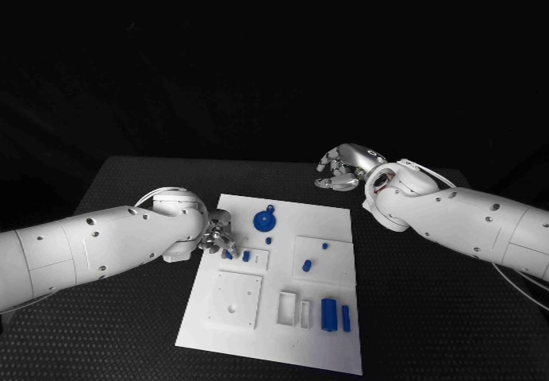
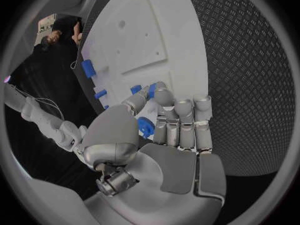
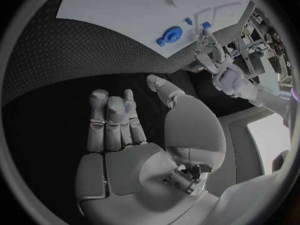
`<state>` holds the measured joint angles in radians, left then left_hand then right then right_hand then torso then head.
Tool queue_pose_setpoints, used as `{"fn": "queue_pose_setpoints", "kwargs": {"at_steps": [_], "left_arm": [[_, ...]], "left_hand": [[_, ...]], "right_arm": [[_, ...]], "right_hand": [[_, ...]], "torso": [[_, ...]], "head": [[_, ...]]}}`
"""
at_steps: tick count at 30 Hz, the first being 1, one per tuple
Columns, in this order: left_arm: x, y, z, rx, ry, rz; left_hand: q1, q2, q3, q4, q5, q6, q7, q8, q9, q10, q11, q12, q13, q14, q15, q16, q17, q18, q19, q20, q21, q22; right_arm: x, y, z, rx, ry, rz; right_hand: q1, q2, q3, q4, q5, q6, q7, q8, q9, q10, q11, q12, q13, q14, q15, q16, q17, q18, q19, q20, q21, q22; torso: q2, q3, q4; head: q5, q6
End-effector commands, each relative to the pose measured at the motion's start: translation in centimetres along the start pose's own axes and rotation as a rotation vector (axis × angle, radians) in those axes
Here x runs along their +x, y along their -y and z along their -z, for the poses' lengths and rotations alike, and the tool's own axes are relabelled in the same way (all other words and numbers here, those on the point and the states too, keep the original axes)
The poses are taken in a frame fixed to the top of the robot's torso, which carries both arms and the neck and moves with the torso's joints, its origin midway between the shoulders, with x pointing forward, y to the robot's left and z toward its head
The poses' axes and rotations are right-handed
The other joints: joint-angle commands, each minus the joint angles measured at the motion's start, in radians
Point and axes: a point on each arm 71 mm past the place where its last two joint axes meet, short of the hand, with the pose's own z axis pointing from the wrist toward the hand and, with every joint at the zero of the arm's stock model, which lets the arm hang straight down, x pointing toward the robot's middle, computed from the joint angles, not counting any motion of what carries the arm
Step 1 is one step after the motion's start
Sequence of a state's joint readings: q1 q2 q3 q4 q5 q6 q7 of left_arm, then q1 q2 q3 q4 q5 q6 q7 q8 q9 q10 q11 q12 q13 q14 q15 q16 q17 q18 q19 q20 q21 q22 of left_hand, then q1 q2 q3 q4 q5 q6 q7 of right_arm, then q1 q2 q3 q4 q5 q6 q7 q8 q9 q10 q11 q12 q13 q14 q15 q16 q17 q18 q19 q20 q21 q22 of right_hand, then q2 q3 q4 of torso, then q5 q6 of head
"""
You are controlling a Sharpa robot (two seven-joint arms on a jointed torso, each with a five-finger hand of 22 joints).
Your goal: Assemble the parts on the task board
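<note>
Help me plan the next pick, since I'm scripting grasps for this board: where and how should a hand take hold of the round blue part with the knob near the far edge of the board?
Probably by the raised knob at the centre of the round blue part, coming straight down from above. It lies flat on the task board, leaving its thin rim little to grip. The right hand hangs free beyond the board.

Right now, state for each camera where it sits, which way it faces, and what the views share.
Head view: on the head, facing down at the task board; both arms enter, left hand and right hand.
Left wrist view: behind the left hand, facing the board.
Right wrist view: behind the right hand, facing the board.
Shared: all three show the board and blue parts.
</note>
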<state>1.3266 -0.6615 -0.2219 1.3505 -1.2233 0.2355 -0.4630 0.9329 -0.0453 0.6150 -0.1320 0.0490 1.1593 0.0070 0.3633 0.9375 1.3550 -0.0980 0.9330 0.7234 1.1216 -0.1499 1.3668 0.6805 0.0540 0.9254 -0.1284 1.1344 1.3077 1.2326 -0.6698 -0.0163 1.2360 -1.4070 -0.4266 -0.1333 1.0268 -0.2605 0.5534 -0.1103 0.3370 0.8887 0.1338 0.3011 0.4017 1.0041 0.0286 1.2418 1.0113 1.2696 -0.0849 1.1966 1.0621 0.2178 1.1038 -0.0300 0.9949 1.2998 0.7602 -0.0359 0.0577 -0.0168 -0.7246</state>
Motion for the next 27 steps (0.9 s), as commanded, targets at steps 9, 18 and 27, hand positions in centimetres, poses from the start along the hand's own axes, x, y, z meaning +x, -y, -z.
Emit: {"fn": "queue_pose_setpoints", "kwargs": {"at_steps": [9,18,27], "left_arm": [[0.67,0.26,-0.32,-0.007,-0.018,-0.018],[1.10,0.55,-0.53,-0.006,-0.016,-0.034],[1.16,0.66,-0.48,-0.002,0.028,-0.050]], "left_hand": [[0.061,0.052,0.005,0.003,0.002,-0.003,-0.001,0.000,0.003,0.000,-0.005,0.005,-0.002,0.018,-0.046,0.004,-0.001,0.017,-0.004,-0.133,0.005,0.013],[0.044,0.046,-0.001,0.013,0.015,0.008,0.000,-0.015,-0.005,0.010,-0.001,0.005,-0.004,0.021,-0.044,0.005,-0.003,0.016,-0.004,-0.133,0.003,0.013],[0.050,0.051,0.005,0.009,0.013,0.013,0.000,-0.023,-0.011,0.011,-0.003,0.003,-0.006,0.023,-0.045,0.006,-0.004,0.018,-0.002,-0.135,0.004,0.012]], "right_arm": [[0.08,-0.10,0.03,-0.008,-0.010,0.003],[0.06,-0.07,0.06,-0.008,-0.010,0.003],[0.05,-0.07,0.08,-0.009,-0.009,0.003]], "right_hand": [[-0.007,0.003,-0.003,-0.001,0.002,0.001,0.008,-0.003,-0.001,-0.010,0.000,0.003,-0.001,0.001,0.004,-0.005,0.001,0.044,0.008,-0.002,-0.004,0.002],[-0.009,0.003,-0.004,0.000,0.002,0.001,0.008,-0.003,-0.001,-0.010,0.000,0.003,-0.002,0.001,0.004,-0.005,0.001,0.044,0.008,-0.002,-0.004,0.002],[-0.009,0.003,-0.004,0.000,0.002,0.001,0.008,-0.003,-0.001,-0.010,0.000,0.003,-0.002,0.001,0.004,-0.005,0.001,0.044,0.008,-0.002,-0.004,0.002]], "torso": [[0.000,0.0007,-0.0006],[0.000,0.0010,-0.0017],[0.000,0.0016,-0.0011]], "head": [[-0.001,-0.001],[-0.001,-0.002],[-0.003,-0.003]]}}
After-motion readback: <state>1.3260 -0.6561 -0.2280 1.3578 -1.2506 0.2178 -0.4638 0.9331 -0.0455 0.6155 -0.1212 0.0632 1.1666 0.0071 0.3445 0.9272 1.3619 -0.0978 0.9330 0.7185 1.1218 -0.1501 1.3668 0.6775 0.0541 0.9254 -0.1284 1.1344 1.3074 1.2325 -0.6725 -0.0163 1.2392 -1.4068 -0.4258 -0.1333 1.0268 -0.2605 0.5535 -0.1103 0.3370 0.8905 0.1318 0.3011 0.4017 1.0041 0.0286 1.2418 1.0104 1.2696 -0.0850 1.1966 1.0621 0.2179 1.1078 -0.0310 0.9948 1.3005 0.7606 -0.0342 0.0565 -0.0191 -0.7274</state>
